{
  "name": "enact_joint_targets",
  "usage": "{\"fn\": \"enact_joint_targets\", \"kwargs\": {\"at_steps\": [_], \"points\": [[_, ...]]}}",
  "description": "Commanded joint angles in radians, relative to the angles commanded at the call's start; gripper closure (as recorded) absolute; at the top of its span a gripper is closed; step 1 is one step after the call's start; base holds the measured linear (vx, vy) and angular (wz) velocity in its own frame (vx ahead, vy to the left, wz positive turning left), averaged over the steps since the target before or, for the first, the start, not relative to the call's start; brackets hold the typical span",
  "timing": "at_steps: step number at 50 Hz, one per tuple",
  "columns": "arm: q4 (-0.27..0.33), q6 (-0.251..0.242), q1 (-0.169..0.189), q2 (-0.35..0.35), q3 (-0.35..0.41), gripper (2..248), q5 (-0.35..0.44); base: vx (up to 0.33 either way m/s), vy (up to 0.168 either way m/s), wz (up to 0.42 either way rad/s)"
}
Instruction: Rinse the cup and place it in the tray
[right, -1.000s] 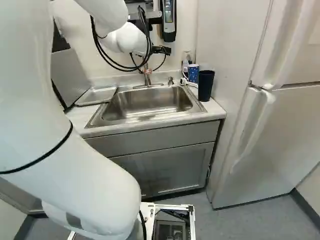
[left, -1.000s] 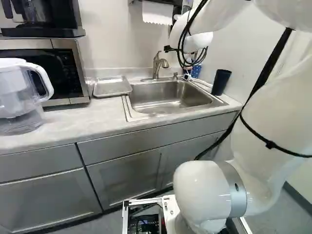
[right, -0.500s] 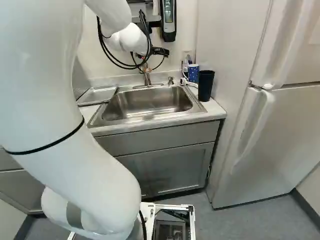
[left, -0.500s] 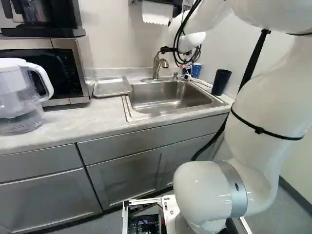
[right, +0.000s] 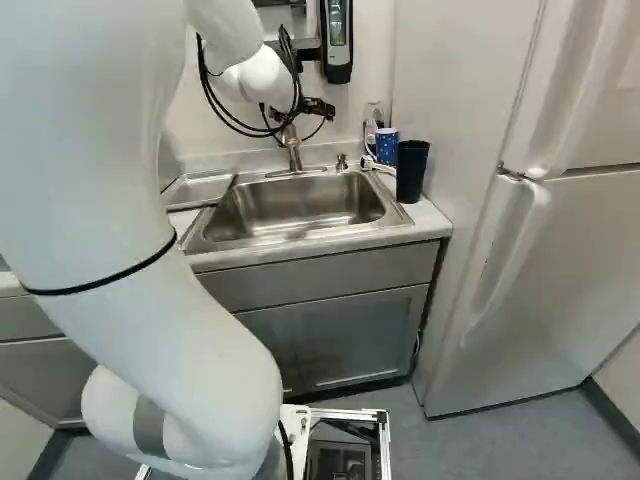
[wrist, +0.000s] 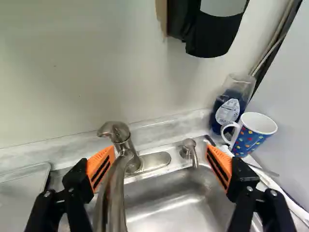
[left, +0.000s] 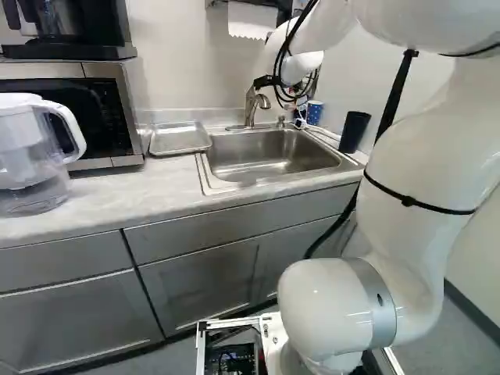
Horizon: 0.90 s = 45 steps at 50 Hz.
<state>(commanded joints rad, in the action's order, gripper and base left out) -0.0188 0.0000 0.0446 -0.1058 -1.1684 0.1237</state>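
Black two-finger gripper (right: 304, 106) hangs over the back of the sink with its jaws wide apart, orange pads (wrist: 99, 169) facing each other. A curved brushed-metal faucet (wrist: 115, 193) stands between them, nearer one pad; whether it touches that pad I cannot tell.

Take the rectangular stainless-steel sink (right: 305, 205) as a dial, twelve towards the back wall. The faucet rises at about twelve, and a small metal lever fitting (wrist: 189, 151) sits at one o'clock. Around two o'clock, close to the side wall, a white-lined blue mug with coloured dots (wrist: 251, 139) stands upright on the desk (left: 86, 215); behind it is a clear bottle of dark-blue liquid (wrist: 229, 111). A tall, dark, tapered tumbler (right: 411, 172) stands near the mug, between two and three. Which of these two is the task's cup I cannot tell; both are outside the sink. A shallow rectangular metal tray (left: 180, 138) lies on the desk at ten o'clock, beside the sink.

Farther out, a black and silver microwave (left: 109, 113) sits at about nine, with a clear, white-handled water pitcher (left: 27, 156) towards eight. White paper towel (left: 251, 19) hangs on the wall at twelve; a tall white refrigerator (right: 575, 260) stands towards four.
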Motion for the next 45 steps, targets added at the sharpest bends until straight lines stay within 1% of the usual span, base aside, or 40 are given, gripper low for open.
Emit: {"fn": "enact_joint_targets", "kwargs": {"at_steps": [15, 24, 34, 45], "points": [[0.0, 0.0, -0.007, -0.06, -0.065, 3, 0.0, 0.0, 0.0, 0.0], [0.0, 0.0, -0.008, -0.071, -0.076, 3, 0.005, 0.0, 0.0, 0.0], [0.0, 0.0, -0.008, -0.083, -0.089, 3, 0.041, 0.0, 0.0, 0.0], [0.0, 0.0, -0.012, -0.117, -0.127, 3, 0.09, 0.0, 0.0, 0.0]]}}
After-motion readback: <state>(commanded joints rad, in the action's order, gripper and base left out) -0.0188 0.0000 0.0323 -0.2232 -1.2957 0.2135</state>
